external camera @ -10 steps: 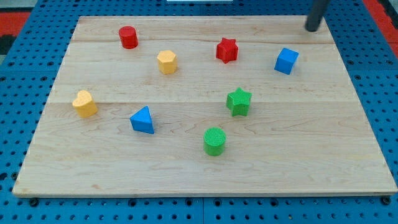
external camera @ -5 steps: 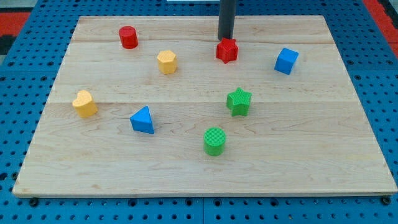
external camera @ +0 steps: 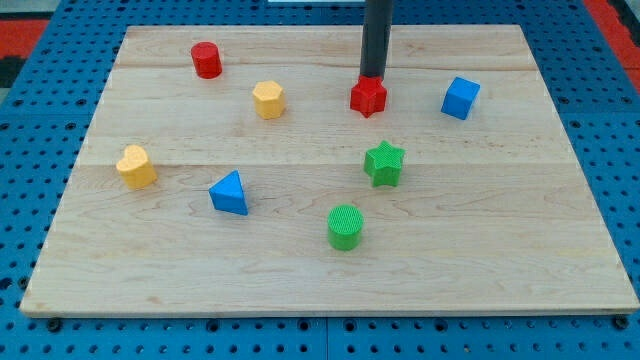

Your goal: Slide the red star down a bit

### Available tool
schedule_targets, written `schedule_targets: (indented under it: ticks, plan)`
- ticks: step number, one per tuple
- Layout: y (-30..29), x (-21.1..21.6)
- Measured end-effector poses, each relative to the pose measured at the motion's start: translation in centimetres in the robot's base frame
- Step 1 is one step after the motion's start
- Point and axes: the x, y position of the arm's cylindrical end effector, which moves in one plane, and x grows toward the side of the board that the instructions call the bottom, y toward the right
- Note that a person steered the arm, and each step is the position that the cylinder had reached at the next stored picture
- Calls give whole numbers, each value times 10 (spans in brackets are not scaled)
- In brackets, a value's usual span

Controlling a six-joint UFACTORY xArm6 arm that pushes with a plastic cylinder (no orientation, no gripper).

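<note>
Our tip [external camera: 373,78], a bare rod, seemingly touches the red plastic star [external camera: 368,97] at twelve o'clock, mid-push; next, nudge toward six.

You see a red star [external camera: 368,97] and red cylinder [external camera: 206,60] on the pale wood counter [external camera: 500,250]. Two blocks are blue [external camera: 460,97] [external camera: 229,193], two green [external camera: 383,163] [external camera: 345,226], two yellow [external camera: 268,99] [external camera: 136,166].

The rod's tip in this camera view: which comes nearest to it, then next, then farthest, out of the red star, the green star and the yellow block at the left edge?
From my tip:
1. Red star, right at it, just below.
2. Green star, further down the view.
3. Yellow block, far toward the view's left.
</note>
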Motion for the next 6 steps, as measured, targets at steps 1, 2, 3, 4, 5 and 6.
schedule_targets:
  ticks: [1, 2, 3, 4, 5, 6]
  plan:
    - [1, 0]
    - [1, 0]
    - [22, 3]
    - [26, 40]
    - [-6, 53]
    - [18, 16]
